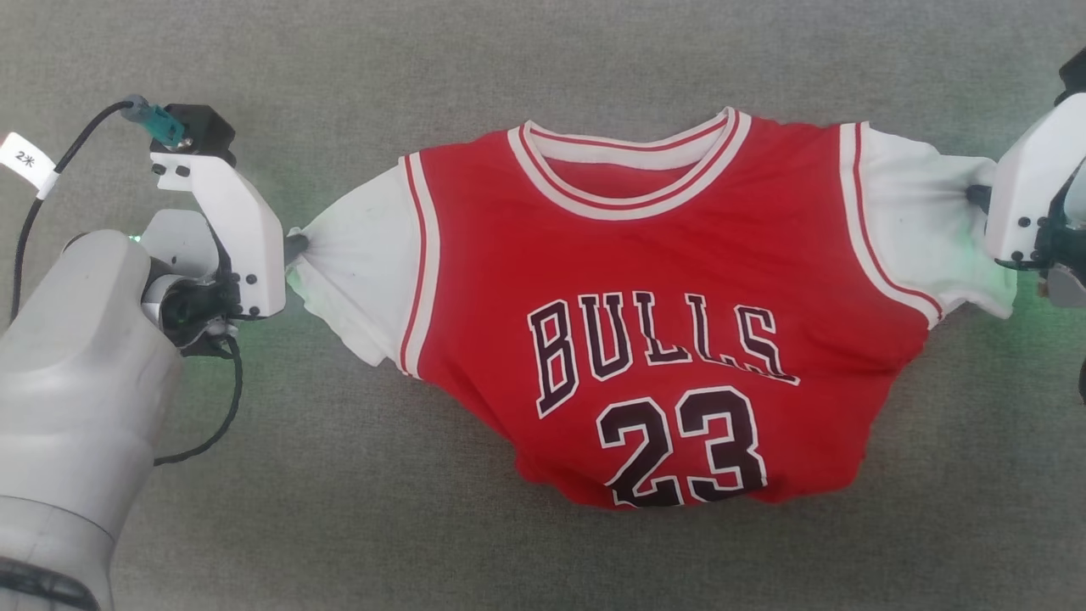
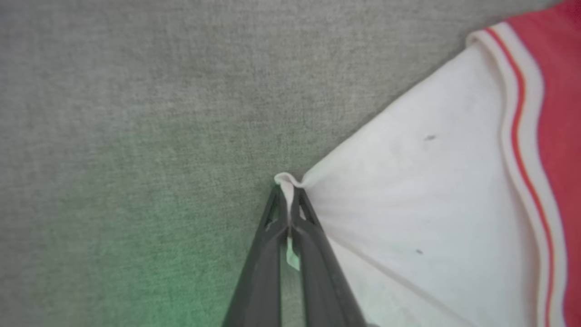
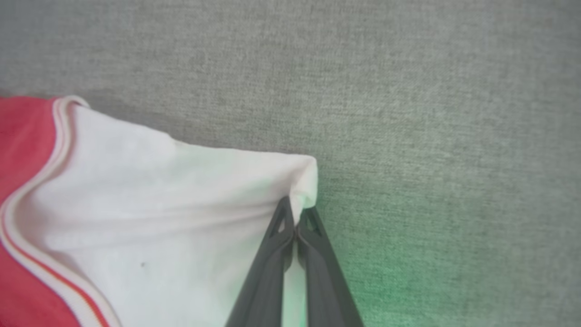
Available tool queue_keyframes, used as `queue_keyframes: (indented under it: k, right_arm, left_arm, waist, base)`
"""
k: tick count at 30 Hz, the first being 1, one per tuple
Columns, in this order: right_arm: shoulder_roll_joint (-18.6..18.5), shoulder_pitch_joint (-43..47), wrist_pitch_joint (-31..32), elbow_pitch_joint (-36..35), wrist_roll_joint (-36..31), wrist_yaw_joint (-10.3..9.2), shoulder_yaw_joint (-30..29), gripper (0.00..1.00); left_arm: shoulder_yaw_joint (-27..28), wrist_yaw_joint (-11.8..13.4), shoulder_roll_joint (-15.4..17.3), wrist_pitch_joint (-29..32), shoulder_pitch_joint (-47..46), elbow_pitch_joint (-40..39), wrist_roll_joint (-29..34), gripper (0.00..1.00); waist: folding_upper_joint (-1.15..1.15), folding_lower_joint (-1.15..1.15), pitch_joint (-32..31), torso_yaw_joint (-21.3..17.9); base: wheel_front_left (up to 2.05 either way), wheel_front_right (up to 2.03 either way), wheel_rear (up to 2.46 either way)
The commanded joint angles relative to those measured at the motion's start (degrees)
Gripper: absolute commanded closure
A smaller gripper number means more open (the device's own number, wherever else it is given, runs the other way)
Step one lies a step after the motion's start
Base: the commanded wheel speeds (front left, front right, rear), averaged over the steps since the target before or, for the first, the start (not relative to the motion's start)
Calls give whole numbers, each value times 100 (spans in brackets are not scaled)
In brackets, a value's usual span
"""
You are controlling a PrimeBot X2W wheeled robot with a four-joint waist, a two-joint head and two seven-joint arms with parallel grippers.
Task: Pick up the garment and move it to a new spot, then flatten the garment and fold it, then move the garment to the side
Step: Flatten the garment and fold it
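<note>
**Head view, with both wrist views, read from the near edge outward.**

- **Near edge.** The pale grey left forearm (image 1: 76,382) rises from the lower left corner. A black cable (image 1: 238,386) loops beside it over the grey woven surface (image 1: 339,526).
- **Garment.** The red jersey (image 1: 662,255) is spread face up on this surface, slightly right of centre. Its near hem is bunched and curled under. Above the hem come the black, white-outlined "23" and then "BULLS".
- **Sleeves.** At chest level the two white short sleeves are drawn outward in opposite directions.
- **Left end effector (image 1: 295,248).** It is closed on the outer edge of the sleeve on the robot's left. In the left wrist view its dark fingers (image 2: 263,272) meet, with a small fold of white fabric clamped between the tips.
- **Right end effector (image 1: 976,197).** It is likewise closed on the outer edge of the opposite sleeve. In the right wrist view its fingers (image 3: 324,277) are pressed together over the sleeve's corner.
- **Lighting and clearance.** A green glow falls on the surface beside each end effector. Whether the sleeves are lifted clear of the surface cannot be told.
- **Far side.** The red-and-white striped collar lies toward the far edge. At the far left are a teal connector (image 1: 157,123) and a white tag (image 1: 25,159) on the cable.
</note>
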Motion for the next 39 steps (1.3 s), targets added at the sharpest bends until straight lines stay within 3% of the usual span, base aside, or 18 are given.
queue_keyframes:
  k: [1,26,39]
  right_arm:
    - [164,218,125,187,74,4,143,100]
    - [-199,-1093,-641,-1342,975,3,1029,100]
    - [-294,-1839,-1155,-1257,1096,3,1603,100]
  left_arm:
    - [-128,71,-40,-28,167,257,39,100]
    - [-140,117,639,-173,-1801,-366,183,100]
    - [-132,248,786,-292,-2431,-370,332,100]
  waist:
    - [-1,0,-65,-28]
    - [-1,0,-1664,-634]
    - [-1,0,-2225,-753]
  base:
    - [0,0,0]
    - [0,0,0]
    - [0,0,0]
